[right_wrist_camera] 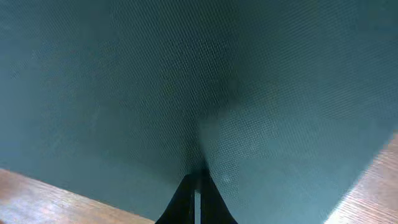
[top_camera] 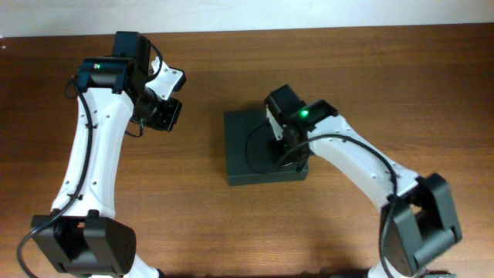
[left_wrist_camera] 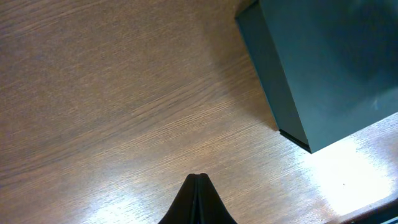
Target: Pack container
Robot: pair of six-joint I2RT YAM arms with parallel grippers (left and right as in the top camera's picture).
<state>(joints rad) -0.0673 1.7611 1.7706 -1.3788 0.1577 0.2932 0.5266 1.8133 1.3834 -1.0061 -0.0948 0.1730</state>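
1. Right gripper (right_wrist_camera: 198, 182) sits at the bottom of its wrist view, jaws pressed together with nothing between them.
2. Its tips point down at the container (right_wrist_camera: 186, 81), whose dark green, finely textured top fills nearly that whole view. The tips look to touch that top, near one edge.
3. Left gripper (left_wrist_camera: 198, 182) is likewise closed on nothing and hangs above the bare wooden table (left_wrist_camera: 93, 93).
4. Beyond it, in the left wrist view, one corner and a side wall of the container show at upper right, apart from the fingers.
5. From overhead, the container lies flat near the table's middle with its top closed. The right arm (top_camera: 347, 154) reaches over its right half, and the left gripper is off to its left.
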